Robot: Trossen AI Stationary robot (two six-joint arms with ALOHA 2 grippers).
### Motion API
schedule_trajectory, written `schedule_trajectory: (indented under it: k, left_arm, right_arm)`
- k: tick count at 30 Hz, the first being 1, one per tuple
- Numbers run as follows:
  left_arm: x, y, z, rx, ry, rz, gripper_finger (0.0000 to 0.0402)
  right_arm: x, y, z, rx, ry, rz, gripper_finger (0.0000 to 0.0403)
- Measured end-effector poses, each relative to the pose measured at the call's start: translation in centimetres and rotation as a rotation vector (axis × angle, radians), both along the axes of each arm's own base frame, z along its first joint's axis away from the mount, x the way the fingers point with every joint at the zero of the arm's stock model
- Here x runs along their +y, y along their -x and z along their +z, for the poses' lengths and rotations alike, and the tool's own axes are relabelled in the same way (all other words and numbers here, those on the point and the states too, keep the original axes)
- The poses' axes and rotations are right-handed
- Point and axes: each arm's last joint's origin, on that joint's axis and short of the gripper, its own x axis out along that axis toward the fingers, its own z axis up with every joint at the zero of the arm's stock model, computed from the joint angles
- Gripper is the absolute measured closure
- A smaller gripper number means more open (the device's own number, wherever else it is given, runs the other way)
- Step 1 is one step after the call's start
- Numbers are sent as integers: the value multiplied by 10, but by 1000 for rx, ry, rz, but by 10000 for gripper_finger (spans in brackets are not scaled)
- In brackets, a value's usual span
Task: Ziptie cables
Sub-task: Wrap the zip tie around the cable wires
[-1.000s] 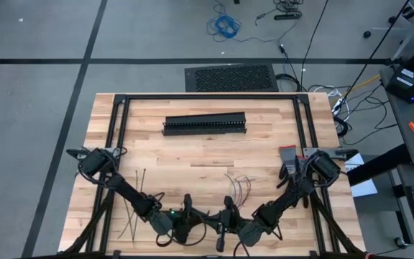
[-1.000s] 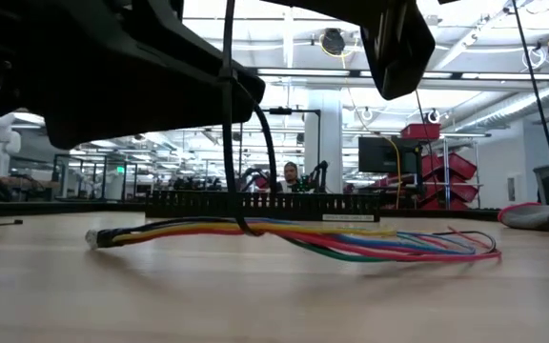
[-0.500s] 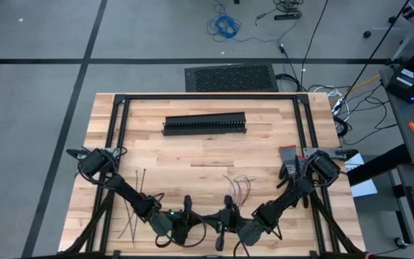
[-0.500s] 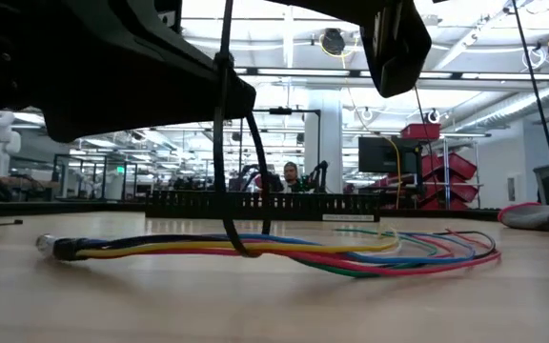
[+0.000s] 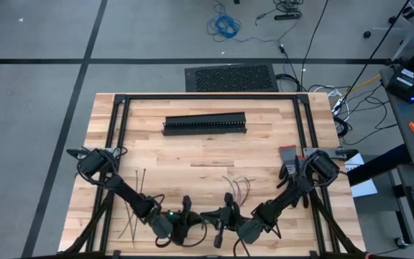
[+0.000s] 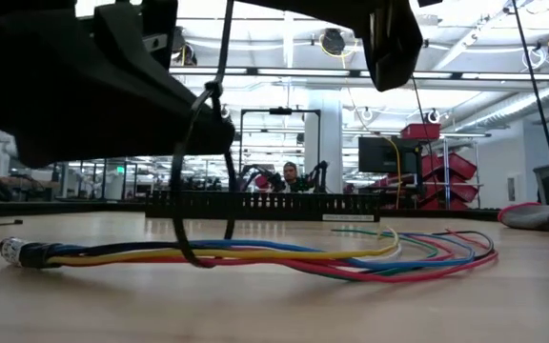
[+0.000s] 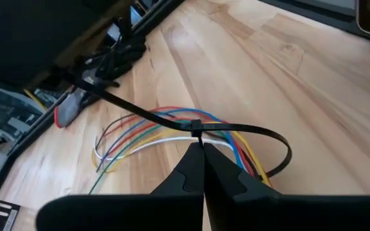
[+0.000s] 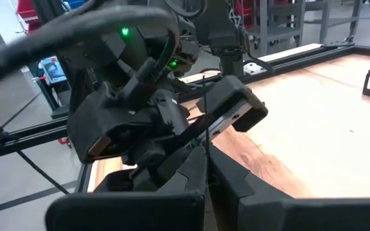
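Note:
The cables (image 6: 274, 255), a bundle of coloured wires with a dark plug at one end, lie on the wooden table (image 5: 192, 155) near its front edge; they also show in the left wrist view (image 7: 140, 131). A black ziptie (image 6: 185, 181) is looped around them, its head (image 7: 196, 124) held up well above the bundle. My left gripper (image 7: 202, 147) is shut at that head. My right gripper (image 8: 205, 163) is shut on the ziptie's tail. In the high view the two grippers (image 5: 190, 212) (image 5: 223, 214) face each other at the front middle. Spare zipties (image 5: 136, 203) lie at the front left. My left gripper pinches the ziptie right at its head (image 7: 198, 131) between its two fingertips, coming slanting down from the table's left. The loop hangs below around the cables, which rest on the table. My right gripper pinches the ziptie's tail (image 8: 205, 128) between its two fingers, coming nearly level from the table's right. The tail (image 7: 127, 106) runs straight and taut from the head to these fingers.
A long black slotted duct (image 5: 205, 124) lies across the far middle of the table. A grey and red item (image 5: 287, 155) lies at the right edge by the right arm's base. Bare wood shows between the duct and the cables.
The cable bundle has slid along the table toward its left edge, plug end leading. The ziptie loop around it has shifted the same way and now slants. Both hands have stayed near the front middle.

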Motion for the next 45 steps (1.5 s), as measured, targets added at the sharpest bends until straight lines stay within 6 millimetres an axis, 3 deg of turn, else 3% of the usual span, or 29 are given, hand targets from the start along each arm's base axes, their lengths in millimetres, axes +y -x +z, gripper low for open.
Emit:
schedule_trajectory:
  k: [13,29,41,45]
  left_arm:
    - [0,3,-17,70,35,35,401]
    - [1,4,-18,63,117,99,396]
    - [7,-1,-19,67,192,142,237]
    - [7,-1,-18,65,219,152,208]
  right_arm:
    - [-10,0,28,-19,92,-35,403]
    - [-13,-1,21,27,56,-47,403]
    - [-12,0,18,52,48,-22,403]
    - [-13,1,14,80,35,-28,403]
